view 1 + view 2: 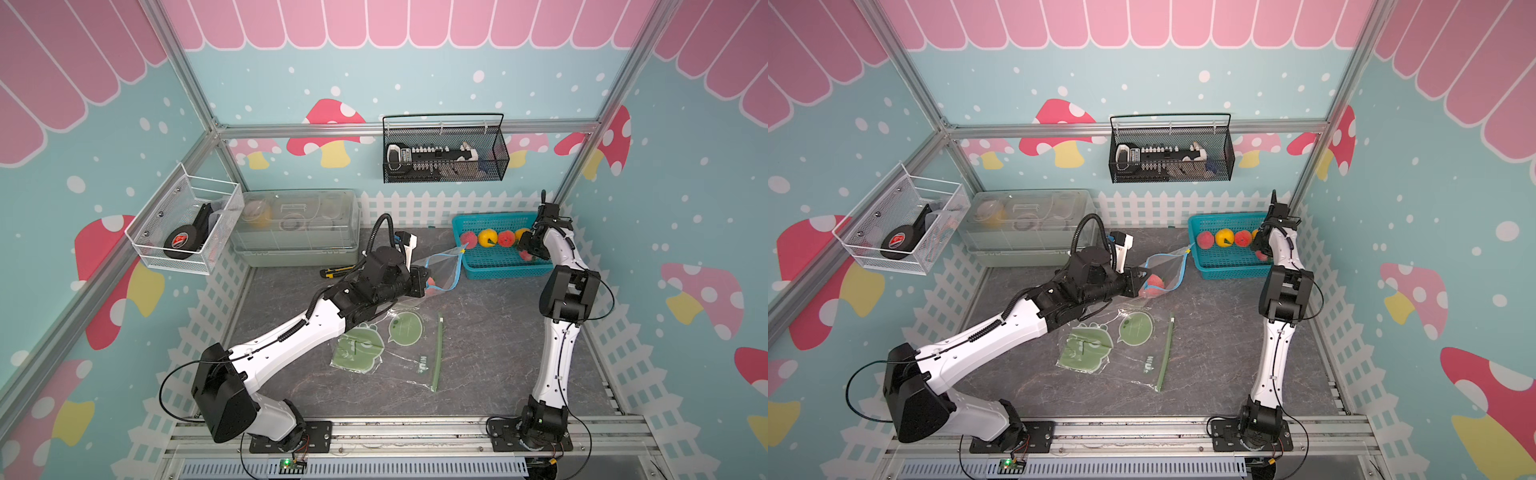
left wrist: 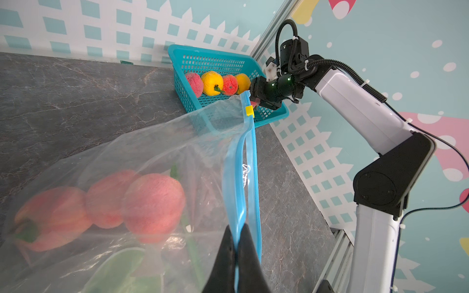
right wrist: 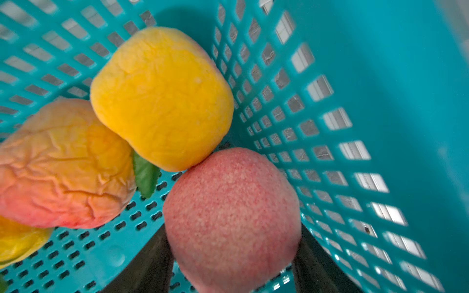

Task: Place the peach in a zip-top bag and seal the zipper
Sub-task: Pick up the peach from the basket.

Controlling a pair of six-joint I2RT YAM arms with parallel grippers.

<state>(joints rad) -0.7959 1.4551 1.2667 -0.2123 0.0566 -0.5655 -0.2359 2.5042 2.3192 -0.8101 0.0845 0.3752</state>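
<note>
The left end effector (image 2: 237, 250) is pressed together, pinching the blue zipper strip (image 2: 250, 177) of the zip-top bag (image 2: 142, 142), which reaches ahead of it with peaches (image 2: 152, 203) inside. The right end effector (image 3: 232, 269) is down in the teal basket (image 3: 380, 76). Its fingers (image 3: 152, 266) stand apart on both sides of a pink peach (image 3: 228, 208) and seem to touch it; whether they already grip it I cannot tell

The left arm (image 1: 282, 347) and the right arm (image 1: 555, 361) were clad in white shells, joined by black joint housings. Thin black cables were looped past the elbows, and ribbed black conduit was run along each forearm. The left hand (image 2: 237, 228) was fitted with black tapered fingers (image 2: 250, 253).
</note>
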